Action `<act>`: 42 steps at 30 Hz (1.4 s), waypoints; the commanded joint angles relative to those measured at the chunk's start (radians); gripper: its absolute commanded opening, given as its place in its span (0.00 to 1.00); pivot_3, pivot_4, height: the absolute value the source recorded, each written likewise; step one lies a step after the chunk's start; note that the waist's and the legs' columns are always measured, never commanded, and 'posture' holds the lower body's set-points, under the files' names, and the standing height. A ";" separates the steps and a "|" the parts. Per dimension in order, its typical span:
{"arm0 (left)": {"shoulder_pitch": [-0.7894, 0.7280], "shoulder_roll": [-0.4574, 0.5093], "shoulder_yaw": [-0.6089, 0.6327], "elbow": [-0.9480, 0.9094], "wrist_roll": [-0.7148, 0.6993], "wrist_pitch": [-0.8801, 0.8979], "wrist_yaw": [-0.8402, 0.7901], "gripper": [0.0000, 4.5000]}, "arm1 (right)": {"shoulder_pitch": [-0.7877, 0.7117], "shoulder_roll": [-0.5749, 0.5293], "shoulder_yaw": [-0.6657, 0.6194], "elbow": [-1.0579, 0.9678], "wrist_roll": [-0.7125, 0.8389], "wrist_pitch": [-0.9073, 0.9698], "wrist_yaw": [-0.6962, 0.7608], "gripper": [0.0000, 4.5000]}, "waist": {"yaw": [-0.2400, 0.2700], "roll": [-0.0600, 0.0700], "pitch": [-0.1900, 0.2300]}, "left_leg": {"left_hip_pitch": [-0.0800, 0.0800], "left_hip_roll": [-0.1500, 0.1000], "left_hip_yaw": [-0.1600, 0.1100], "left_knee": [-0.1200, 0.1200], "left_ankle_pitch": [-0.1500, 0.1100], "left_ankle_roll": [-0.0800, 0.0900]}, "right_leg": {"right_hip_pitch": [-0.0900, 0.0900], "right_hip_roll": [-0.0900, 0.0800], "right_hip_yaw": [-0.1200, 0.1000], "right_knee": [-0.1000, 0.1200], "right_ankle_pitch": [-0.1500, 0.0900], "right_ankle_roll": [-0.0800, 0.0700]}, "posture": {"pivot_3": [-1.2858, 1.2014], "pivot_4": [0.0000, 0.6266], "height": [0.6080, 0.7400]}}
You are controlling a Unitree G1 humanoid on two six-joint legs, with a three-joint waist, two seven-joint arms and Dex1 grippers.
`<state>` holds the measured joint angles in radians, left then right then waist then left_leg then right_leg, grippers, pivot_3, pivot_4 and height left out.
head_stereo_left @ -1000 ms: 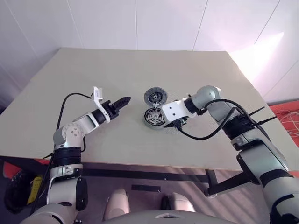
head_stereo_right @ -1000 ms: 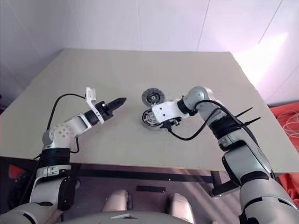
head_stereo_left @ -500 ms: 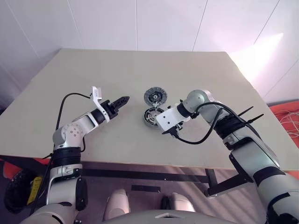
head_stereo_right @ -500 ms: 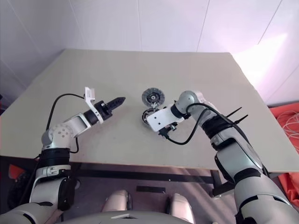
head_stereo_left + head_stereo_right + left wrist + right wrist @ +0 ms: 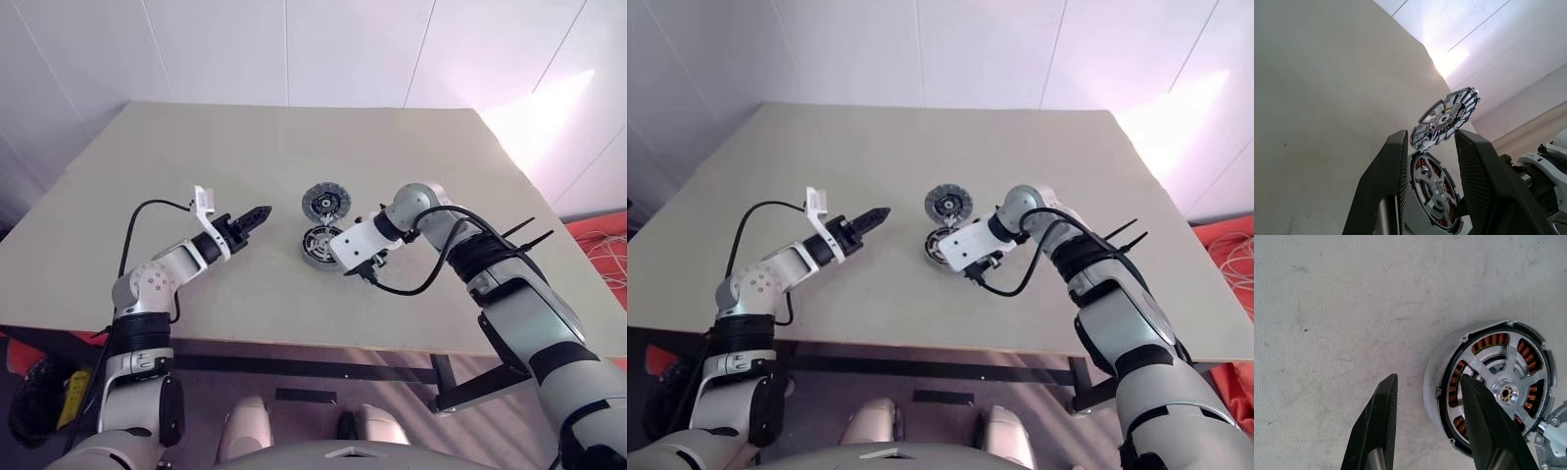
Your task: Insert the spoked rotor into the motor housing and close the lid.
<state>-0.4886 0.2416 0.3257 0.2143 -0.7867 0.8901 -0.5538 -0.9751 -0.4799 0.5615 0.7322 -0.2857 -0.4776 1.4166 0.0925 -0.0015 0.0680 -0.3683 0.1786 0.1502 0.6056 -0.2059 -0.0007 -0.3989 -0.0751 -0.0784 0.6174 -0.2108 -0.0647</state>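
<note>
Beige table [image 5: 196, 147]: holds the motor parts near its middle, both arms over it.
Housing [image 5: 319, 245]: lies flat on the table, open side up, grey wall, dark rim, copper windings showing between the spokes.
Rotor [image 5: 1507, 393]: silver spoked wheel sitting inside the housing, hub in the centre, windings visible around and under it.
Lid [image 5: 325, 203]: ribbed inner face showing, dark centre, just behind the housing on the far side; tilted up in the left wrist view, its lower edge meeting the housing rim.
Right gripper [image 5: 1427, 428]: at the housing's right side, pointing steeply down and to the left. Jaws apart, the housing's wall and rim between them. One finger [image 5: 1484, 421] overlaps the housing rim and windings in the right wrist view; cannot tell if it touches. Other finger is over the table, just beside the housing wall.
Left gripper [image 5: 257, 214]: to the left of the parts, well apart from them, roughly level, pointing at them. Jaws apart, empty; lid and housing appear framed in the gap in the left wrist view, but farther off.
Cable [image 5: 411, 284]: black, loops from the right wrist over the table top.
</note>
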 commanded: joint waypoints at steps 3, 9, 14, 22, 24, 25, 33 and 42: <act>-0.007 0.000 0.013 -0.040 -0.019 -0.021 -0.002 0.36 | -0.006 -0.009 -0.006 -0.020 -0.007 -0.015 -0.001 0.16 | 0.000 0.000 0.000 | 0.000 0.000 0.000 0.000 0.000 0.000 | 0.000 0.000 0.000 0.000 0.000 0.000 | 0.52 0.00 1.00; 0.003 -0.004 0.011 -0.052 -0.024 -0.016 0.003 0.36 | -0.013 0.000 -0.007 0.003 -0.020 -0.019 -0.028 0.16 | 0.000 0.000 0.000 | 0.000 0.000 0.000 0.001 0.000 0.000 | 0.000 0.000 0.000 0.002 0.000 0.000 | 0.52 0.00 1.00; 0.006 -0.004 0.010 -0.057 -0.025 -0.014 0.006 0.36 | -0.026 0.007 -0.017 0.009 -0.013 -0.007 -0.039 0.16 | 0.000 0.000 0.000 | 0.002 0.000 0.000 0.002 0.000 -0.001 | 0.001 0.000 0.000 0.003 0.000 -0.001 | 0.52 0.00 1.00; 0.004 -0.002 0.006 -0.055 -0.028 -0.013 0.007 0.36 | -0.032 0.012 -0.007 0.026 -0.037 -0.006 -0.056 0.16 | -0.003 0.000 0.000 | 0.002 0.001 0.000 0.002 0.000 -0.001 | 0.001 0.000 0.000 0.003 0.001 -0.001 | 0.52 0.00 1.00; 0.005 -0.002 0.006 -0.055 -0.029 -0.012 0.008 0.36 | -0.032 0.012 -0.005 0.029 -0.045 -0.012 -0.065 0.25 | -0.004 0.000 0.000 | 0.002 0.001 0.000 0.002 0.001 -0.001 | 0.001 0.000 0.000 0.003 0.001 -0.001 | 0.52 0.00 1.00; 0.005 -0.002 0.006 -0.055 -0.030 -0.012 0.008 0.36 | -0.034 0.012 -0.005 0.032 -0.049 -0.015 -0.070 0.29 | -0.005 0.000 0.000 | 0.003 0.001 0.000 0.002 0.001 -0.002 | 0.001 0.000 0.000 0.003 0.001 -0.002 | 0.52 0.00 1.00; 0.008 0.002 0.005 -0.054 -0.032 -0.012 0.009 0.36 | -0.053 0.037 -0.018 0.070 -0.066 -0.044 -0.135 0.89 | -0.022 0.000 0.000 | 0.003 0.001 0.000 0.002 0.002 -0.003 | 0.001 0.000 0.000 0.003 0.001 -0.002 | 0.52 0.00 1.00; 0.007 0.003 0.010 -0.048 -0.030 -0.021 0.011 0.36 | -0.041 0.028 -0.013 0.057 -0.058 -0.062 -0.100 0.99 | -0.024 0.000 0.000 | 0.002 0.001 0.000 0.002 0.001 -0.002 | 0.000 0.001 0.000 0.003 0.001 -0.002 | 0.52 0.00 1.00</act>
<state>-0.4682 0.2355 0.3229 0.1910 -0.8021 0.8830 -0.5389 -0.9972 -0.4434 0.5628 0.8174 -0.3600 -0.5271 1.3069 0.0684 -0.0016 0.0682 -0.3668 0.1797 0.1501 0.6078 -0.2046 -0.0031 -0.3987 -0.0745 -0.0783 0.6203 -0.2094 -0.0670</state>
